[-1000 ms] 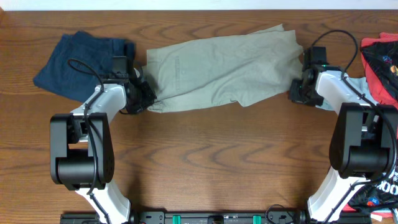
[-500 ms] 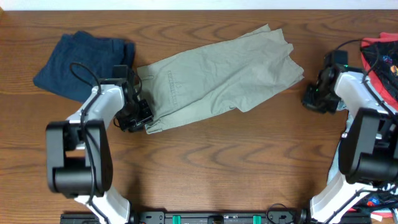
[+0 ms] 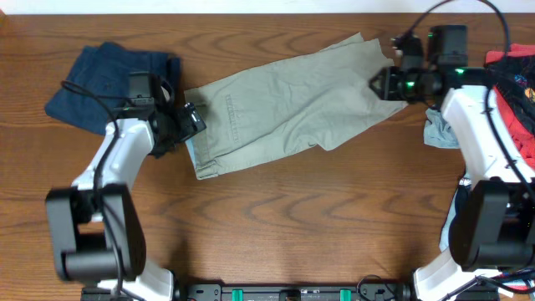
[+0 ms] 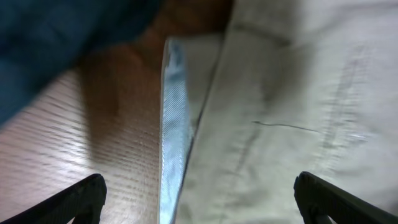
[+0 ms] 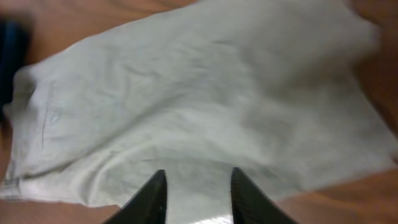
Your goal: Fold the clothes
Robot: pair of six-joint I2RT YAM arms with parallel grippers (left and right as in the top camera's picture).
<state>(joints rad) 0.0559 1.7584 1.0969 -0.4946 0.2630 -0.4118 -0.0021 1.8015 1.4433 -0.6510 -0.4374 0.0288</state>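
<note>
While the khaki trousers (image 3: 292, 104) lie spread out, slanting across the upper middle of the table (image 3: 276, 226), the left gripper (image 3: 191, 119) sits at their left waistband edge, jaws spread wide over the hem. Right gripper (image 3: 378, 82) hovers above the cloth's upper-right corner, jaws moderately apart, gripping nothing. Navy garment (image 3: 100, 84) upper left; red-and-black garment (image 3: 514, 84) and light blue garment (image 3: 439, 130) at right edge.
</note>
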